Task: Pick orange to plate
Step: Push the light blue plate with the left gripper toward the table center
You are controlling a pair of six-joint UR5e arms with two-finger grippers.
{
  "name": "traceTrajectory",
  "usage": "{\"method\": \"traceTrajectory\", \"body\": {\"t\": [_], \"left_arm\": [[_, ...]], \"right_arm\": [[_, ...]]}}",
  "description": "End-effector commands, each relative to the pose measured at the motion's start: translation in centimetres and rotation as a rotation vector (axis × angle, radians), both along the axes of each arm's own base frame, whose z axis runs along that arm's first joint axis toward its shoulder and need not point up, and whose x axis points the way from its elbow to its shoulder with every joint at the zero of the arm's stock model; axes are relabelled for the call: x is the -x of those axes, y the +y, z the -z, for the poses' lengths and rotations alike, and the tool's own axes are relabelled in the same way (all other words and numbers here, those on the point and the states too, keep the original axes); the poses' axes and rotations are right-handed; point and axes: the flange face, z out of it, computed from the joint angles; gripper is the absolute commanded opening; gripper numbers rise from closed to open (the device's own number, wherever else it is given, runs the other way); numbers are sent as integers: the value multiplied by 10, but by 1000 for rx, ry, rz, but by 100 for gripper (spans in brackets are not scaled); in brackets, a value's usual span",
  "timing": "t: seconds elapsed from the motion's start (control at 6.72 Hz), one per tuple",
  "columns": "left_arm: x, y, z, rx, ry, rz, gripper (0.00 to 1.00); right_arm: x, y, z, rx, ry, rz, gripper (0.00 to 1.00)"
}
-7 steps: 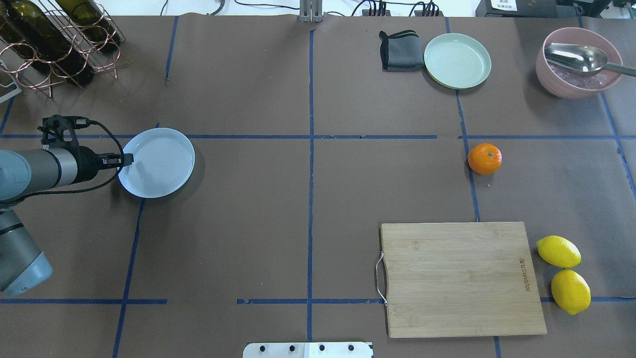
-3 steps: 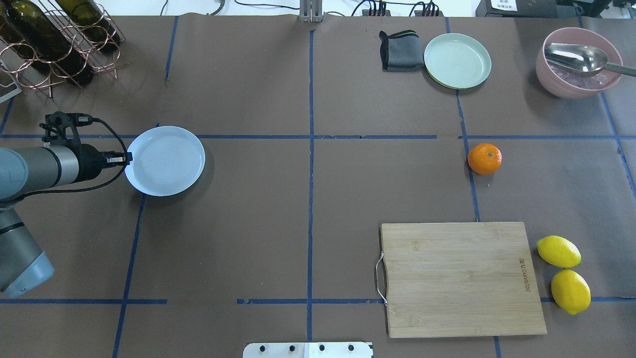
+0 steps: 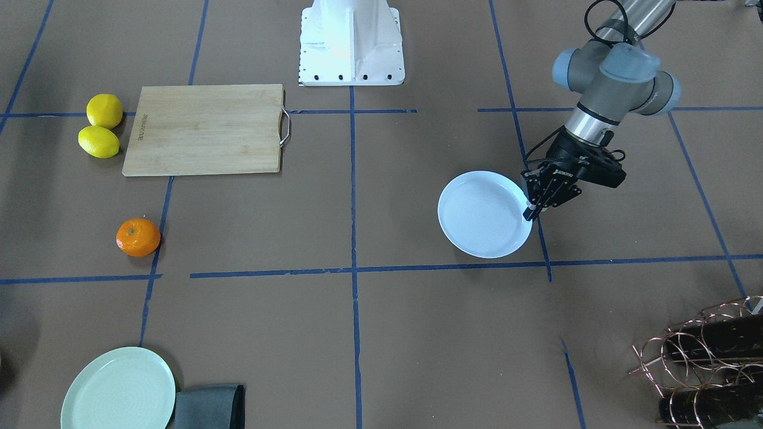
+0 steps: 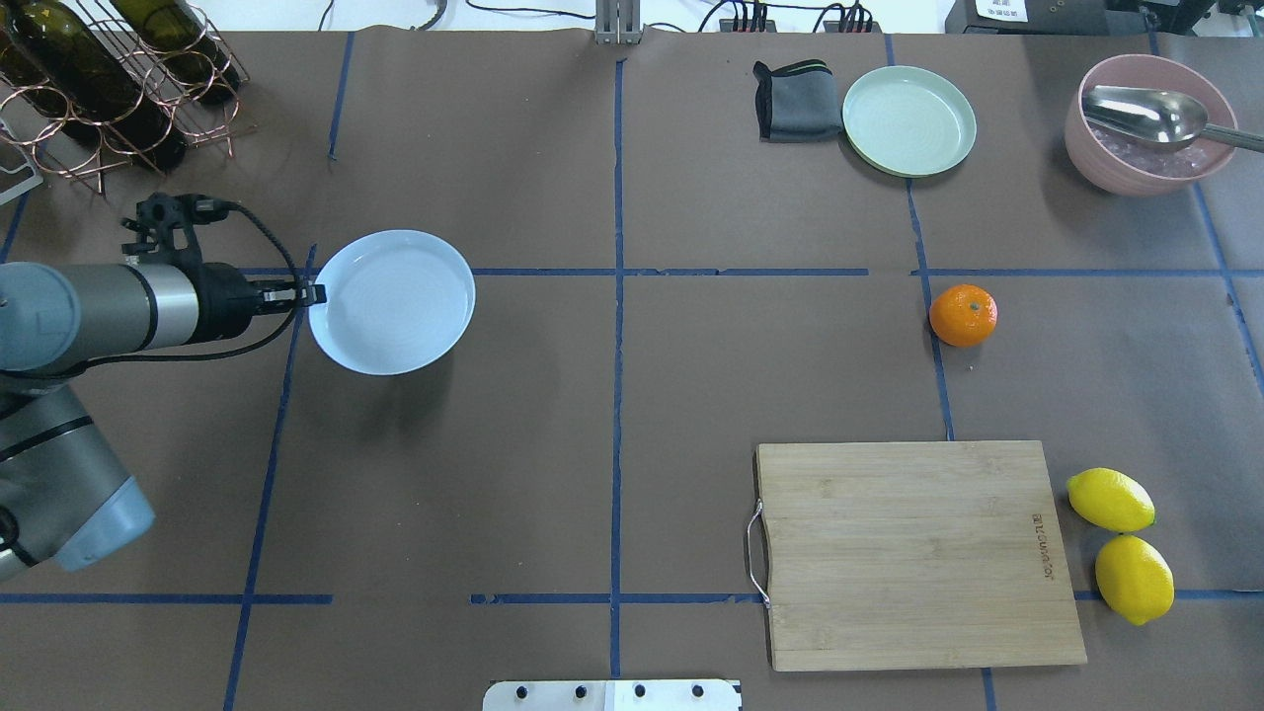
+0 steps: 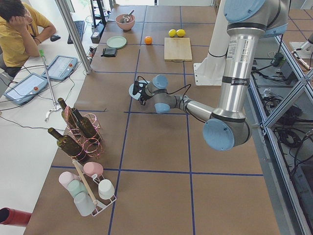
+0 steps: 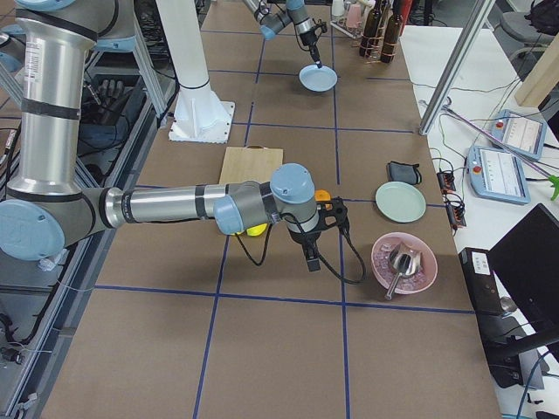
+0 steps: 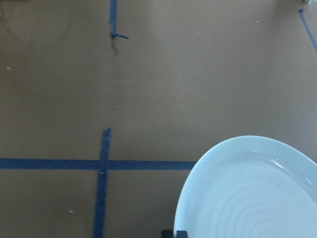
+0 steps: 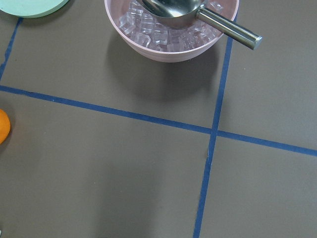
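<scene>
The left pincer [image 4: 312, 293] pinches the plate [image 4: 395, 301] by its nine-o'clock rim, likely to bring it nearer the orange [image 4: 963, 315], well apart at three o'clock on the tabletop [image 4: 553, 444]; the right pincer [image 6: 311, 260] is spread wide.

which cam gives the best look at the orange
Overhead exterior: the orange sits whole and unblocked, stem dot visible. Front-facing also shows it whole; exterior left, tiny; exterior right, partly hidden behind the right arm; right wrist, only a sliver; left wrist, nothing.
</scene>
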Motion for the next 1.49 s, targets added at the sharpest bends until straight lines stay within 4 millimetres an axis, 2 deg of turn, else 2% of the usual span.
{"method": "traceTrajectory", "body": {"t": [0.0,0.15,0.3,0.45,0.74,1.19,1.34], "left_arm": [[-63,-22,72,-5,106,18,0],[-109,-12,95,-31,112,30,0],[-143,-2,106,-46,107,47,0],[-160,7,105,-44,98,36,0],[-198,14,118,-18,25,34,0],[-207,26,114,-19,14,27,0],[-207,26,115,-21,16,27,5]], "right_arm": [[0,0,0,0,-1,-1,100],[0,0,0,0,-1,1,100],[0,1,0,2,-1,-1,100],[0,1,0,2,-1,-1,100],[0,1,0,2,-1,-1,100],[0,1,-1,3,-1,-1,100],[0,2,-2,5,-1,-1,100]]}}
